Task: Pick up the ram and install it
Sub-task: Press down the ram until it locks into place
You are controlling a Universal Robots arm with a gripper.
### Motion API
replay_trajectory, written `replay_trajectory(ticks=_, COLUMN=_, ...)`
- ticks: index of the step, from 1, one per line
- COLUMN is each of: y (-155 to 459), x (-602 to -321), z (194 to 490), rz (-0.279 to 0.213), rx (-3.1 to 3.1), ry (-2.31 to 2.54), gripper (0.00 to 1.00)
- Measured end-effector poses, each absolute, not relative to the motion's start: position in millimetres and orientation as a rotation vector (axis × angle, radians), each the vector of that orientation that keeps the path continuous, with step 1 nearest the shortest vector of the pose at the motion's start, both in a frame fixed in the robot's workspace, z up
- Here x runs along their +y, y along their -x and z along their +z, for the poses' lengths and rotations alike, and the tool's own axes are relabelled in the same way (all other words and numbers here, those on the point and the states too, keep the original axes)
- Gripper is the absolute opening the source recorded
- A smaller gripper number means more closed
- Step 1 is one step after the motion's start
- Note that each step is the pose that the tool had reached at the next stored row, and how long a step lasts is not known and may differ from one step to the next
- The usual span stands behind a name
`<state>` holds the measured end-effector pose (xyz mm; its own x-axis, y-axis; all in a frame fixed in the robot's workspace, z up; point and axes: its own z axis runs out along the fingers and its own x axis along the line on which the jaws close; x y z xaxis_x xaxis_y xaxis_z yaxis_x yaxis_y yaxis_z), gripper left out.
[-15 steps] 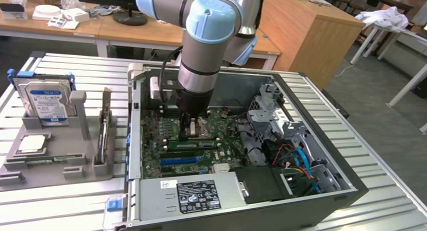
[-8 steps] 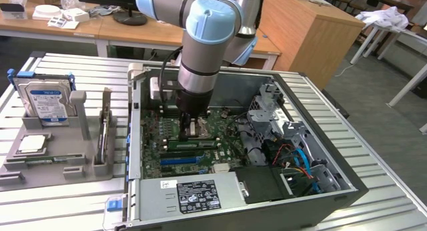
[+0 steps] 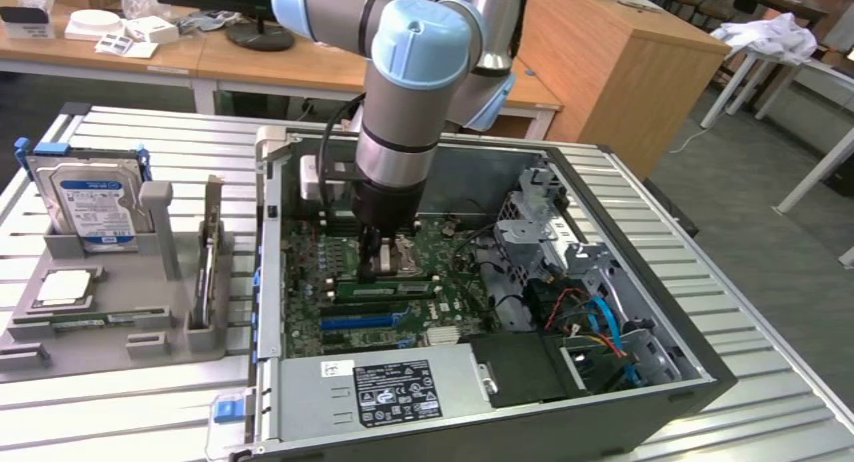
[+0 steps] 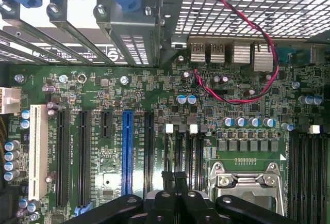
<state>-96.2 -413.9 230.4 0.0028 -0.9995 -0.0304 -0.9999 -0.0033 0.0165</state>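
The ram [image 3: 91, 321] is taken to be the thin green stick standing in a motherboard memory slot beside the socket, though at that spot little detail can be made out. It is right under the fingers [image 3: 378, 252], inside the computer case [image 3: 667, 362]. The square processor chip [image 3: 67, 287] and the upright hard drive [image 3: 91, 197] stand in the grey tray on the desk, well apart from the fingers.

The fingers [image 4: 167, 180] are pressed fully together and nothing can be seen between them. They are lowered inside the case, just above the motherboard [image 4: 103, 95] and beside the silver processor socket [image 4: 247, 182]. The black memory slots [image 4: 309, 177] beyond the socket look empty as far as they can be seen.

The task is therefore judged to be near its end: the ram has been picked up and placed in its slot, and the closed fingers are over it to press it in.
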Motion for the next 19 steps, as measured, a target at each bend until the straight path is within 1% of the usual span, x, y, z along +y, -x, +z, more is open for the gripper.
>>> replay_trajectory(ticks=19, y=96.3, x=-414.0, z=226.4, rz=0.052, rx=2.211, ry=2.218, gripper=0.11)
